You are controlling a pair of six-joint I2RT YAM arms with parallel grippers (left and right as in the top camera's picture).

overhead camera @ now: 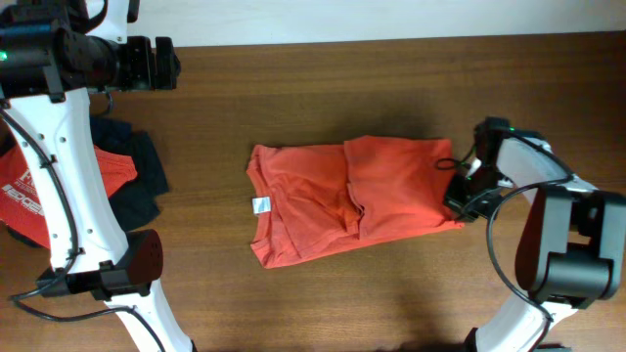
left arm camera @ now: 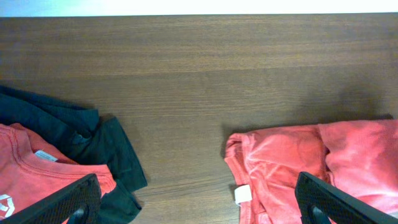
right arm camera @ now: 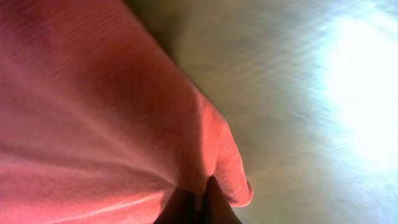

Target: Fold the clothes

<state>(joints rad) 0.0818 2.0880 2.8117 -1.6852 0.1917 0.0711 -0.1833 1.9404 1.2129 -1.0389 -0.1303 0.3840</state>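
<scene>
Where lettering shows, on the folded red shirt at the left edge of the table, it is white but too cropped to read; dark garment beneath it; orange-red T-shirt mid-table, plain side up, partly folded, creased, small white neck label unreadable; right gripper clamped together on its right-hand edge; left gripper jaws apart, holding nothing, well apart from it.

robot lab, wooden table, white arms

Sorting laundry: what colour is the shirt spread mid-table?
The T-shirt is orange-red; overhead view shows it best.
</scene>
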